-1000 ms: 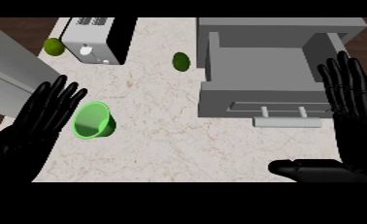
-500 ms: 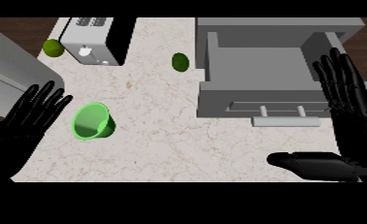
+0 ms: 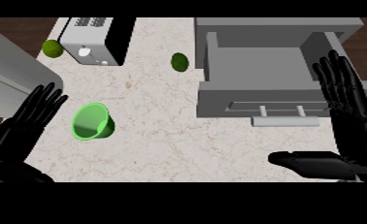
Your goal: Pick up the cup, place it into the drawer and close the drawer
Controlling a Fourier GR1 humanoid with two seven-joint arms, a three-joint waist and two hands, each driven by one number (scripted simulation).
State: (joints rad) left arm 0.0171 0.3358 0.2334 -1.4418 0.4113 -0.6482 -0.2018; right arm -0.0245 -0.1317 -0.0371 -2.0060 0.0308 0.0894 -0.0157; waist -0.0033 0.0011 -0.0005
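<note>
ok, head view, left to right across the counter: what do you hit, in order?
left hand → green cup → small green fruit → open drawer → right hand. Skipped: toaster, which spans the cup's position, and the far-left green fruit, sharing the left hand's stretch.

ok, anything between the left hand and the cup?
Nothing. In the head view only a narrow strip of bare counter separates the left hand from the green cup.

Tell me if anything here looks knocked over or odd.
Nothing spilled or damaged. The green cup seems tilted, mouth toward the left hand, though that may be the viewing angle. The drawer stands open.
</note>
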